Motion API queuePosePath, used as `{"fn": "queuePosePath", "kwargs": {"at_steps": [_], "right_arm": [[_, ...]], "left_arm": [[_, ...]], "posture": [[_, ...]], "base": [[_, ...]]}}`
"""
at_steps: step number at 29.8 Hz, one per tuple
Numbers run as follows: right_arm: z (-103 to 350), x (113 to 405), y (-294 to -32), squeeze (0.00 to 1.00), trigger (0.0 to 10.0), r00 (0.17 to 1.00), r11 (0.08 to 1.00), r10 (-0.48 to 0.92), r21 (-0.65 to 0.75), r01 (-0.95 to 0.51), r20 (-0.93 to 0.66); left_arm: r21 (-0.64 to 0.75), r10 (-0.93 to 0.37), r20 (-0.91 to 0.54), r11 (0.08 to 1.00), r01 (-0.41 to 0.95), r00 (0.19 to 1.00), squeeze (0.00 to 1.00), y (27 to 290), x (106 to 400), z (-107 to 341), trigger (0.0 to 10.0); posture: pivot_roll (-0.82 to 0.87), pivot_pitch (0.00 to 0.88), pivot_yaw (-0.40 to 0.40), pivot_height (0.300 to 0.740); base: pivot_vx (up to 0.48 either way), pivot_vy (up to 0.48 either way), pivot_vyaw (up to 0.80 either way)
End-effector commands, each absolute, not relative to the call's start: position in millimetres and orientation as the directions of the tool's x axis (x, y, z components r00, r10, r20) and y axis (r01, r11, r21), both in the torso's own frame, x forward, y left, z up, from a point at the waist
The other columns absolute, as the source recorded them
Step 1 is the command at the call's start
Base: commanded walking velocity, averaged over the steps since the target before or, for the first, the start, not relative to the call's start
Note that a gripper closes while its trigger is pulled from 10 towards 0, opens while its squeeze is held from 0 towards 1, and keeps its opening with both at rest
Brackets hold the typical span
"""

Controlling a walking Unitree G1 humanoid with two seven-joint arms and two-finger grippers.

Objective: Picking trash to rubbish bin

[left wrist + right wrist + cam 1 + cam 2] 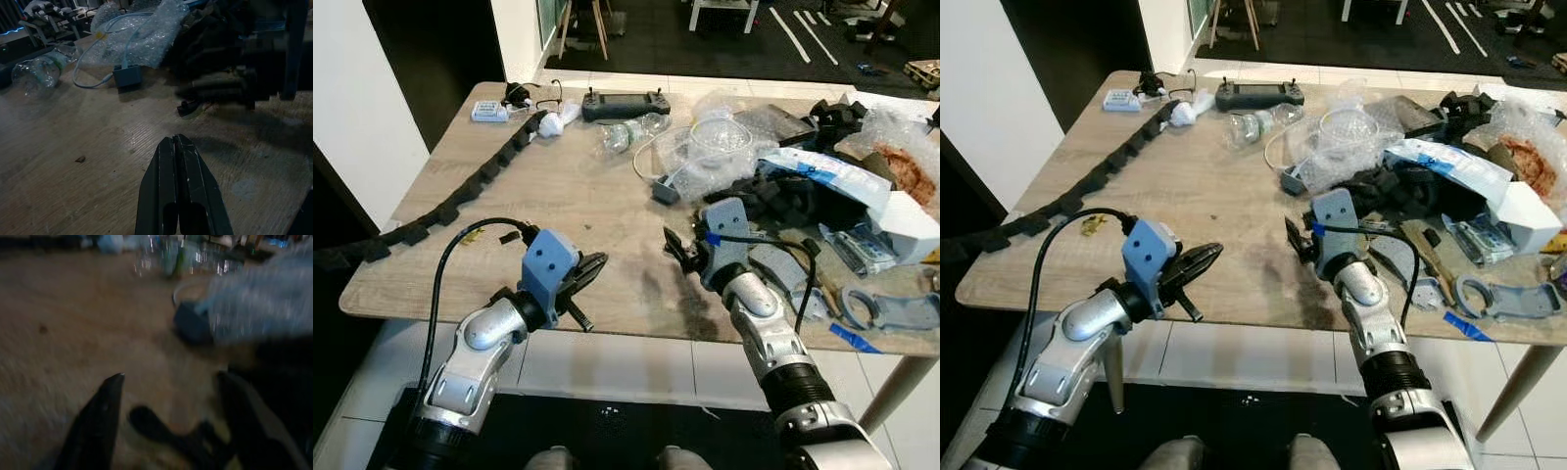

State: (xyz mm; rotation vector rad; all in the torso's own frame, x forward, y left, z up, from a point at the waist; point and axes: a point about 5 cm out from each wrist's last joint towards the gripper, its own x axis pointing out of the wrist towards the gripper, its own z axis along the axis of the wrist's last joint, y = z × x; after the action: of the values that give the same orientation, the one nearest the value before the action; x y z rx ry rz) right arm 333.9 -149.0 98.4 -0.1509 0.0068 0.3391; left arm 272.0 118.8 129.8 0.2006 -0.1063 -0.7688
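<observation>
A wooden table point(568, 196) carries litter: a crushed clear plastic bottle point(631, 132), bubble wrap point(715, 147), a white crumpled wad point(551, 122) and a small yellow scrap point(470, 233). My left gripper point(592, 264) hovers over the table's near edge with its fingers point(177, 161) pressed together and nothing between them. Just to its right, my right gripper point(674, 245) stands low over the tabletop with its fingers point(105, 406) spread apart. A small black piece point(166, 431) lies on the wood between them. The right wrist view is blurred.
A black cable chain point(460, 196) runs along the table's left side. A grey charger block point(666, 191) with a pale cable lies by the bubble wrap. A black controller point(625, 103) sits at the far edge. Black parts, tools and packaging point(842, 196) crowd the right half.
</observation>
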Motion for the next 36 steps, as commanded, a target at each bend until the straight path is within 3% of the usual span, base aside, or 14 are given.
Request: {"fn": "queuePosePath", "kwargs": {"at_steps": [1,3,4,6,7,17,18,19,21,22,23,36], "right_arm": [[96,335,-153,1.0,10.0,0.946,0.935,0.321,-0.144,-0.324,-0.048],[90,335,-152,1.0,10.0,0.942,0.931,0.325,-0.145,-0.334,-0.086],[86,335,-152,0.35,10.0,0.936,0.927,0.335,-0.139,-0.348,-0.107],[86,335,-152,0.35,10.0,0.936,0.927,0.335,-0.139,-0.348,-0.107],[83,335,-151,0.0,10.0,0.931,0.924,0.345,-0.131,-0.36,-0.123],[72,336,-153,0.0,9.8,0.912,0.92,0.369,-0.073,-0.386,-0.18],[72,336,-153,0.0,6.2,0.91,0.918,0.372,-0.07,-0.39,-0.183],[72,336,-153,0.0,6.2,0.91,0.918,0.372,-0.07,-0.39,-0.183],[71,336,-153,0.0,3.6,0.907,0.916,0.377,-0.07,-0.395,-0.189],[71,337,-154,0.0,3.1,0.905,0.914,0.379,-0.072,-0.399,-0.193],[71,337,-153,0.0,0.0,0.903,0.913,0.384,-0.069,-0.403,-0.194],[72,338,-147,0.0,0.0,0.875,0.886,0.447,-0.043,-0.462,-0.185]], "left_arm": [[0.219,-0.712,0.011,0.687,0.693,0.702,0.0,117,269,129,10.0],[0.223,-0.713,0.008,0.685,0.694,0.701,0.0,117,269,129,10.0],[0.224,-0.714,0.007,0.684,0.694,0.7,0.0,117,269,129,10.0],[0.224,-0.714,0.007,0.684,0.694,0.7,0.0,117,269,129,10.0],[0.226,-0.714,0.006,0.683,0.695,0.7,0.0,117,270,129,10.0],[0.233,-0.706,0.004,0.689,0.686,0.708,0.0,118,270,129,10.0],[0.233,-0.706,0.004,0.689,0.686,0.708,0.0,118,271,129,10.0],[0.233,-0.706,0.004,0.689,0.686,0.708,0.0,118,271,129,10.0],[0.233,-0.706,0.004,0.69,0.686,0.708,0.0,119,271,129,10.0],[0.233,-0.706,0.004,0.689,0.686,0.708,0.0,119,271,129,10.0],[0.233,-0.706,0.005,0.69,0.686,0.708,0.0,119,271,129,10.0],[0.235,-0.704,0.004,0.691,0.683,0.71,0.0,118,272,128,10.0]], "posture": [[0.04,0.053,0.015,0.74],[0.04,0.052,0.016,0.74],[0.04,0.052,0.016,0.74],[0.04,0.052,0.016,0.74],[0.04,0.052,0.016,0.74],[0.05,0.04,0.013,0.74],[0.05,0.039,0.013,0.74],[0.05,0.039,0.013,0.74],[0.05,0.035,0.011,0.74],[0.05,0.035,0.011,0.74],[0.05,0.032,0.01,0.74],[0.05,0.022,0.009,0.74]], "base": [[0.0,0.0,0.0],[0.0,0.0,0.0],[0.0,0.0,0.0],[0.0,0.0,0.0],[0.0,0.0,0.0],[0.0,0.0,0.0],[0.0,0.0,0.0],[0.0,0.0,0.0],[0.0,0.0,0.0],[0.0,0.0,0.0],[0.0,0.0,0.0],[0.0,0.0,0.0]]}}
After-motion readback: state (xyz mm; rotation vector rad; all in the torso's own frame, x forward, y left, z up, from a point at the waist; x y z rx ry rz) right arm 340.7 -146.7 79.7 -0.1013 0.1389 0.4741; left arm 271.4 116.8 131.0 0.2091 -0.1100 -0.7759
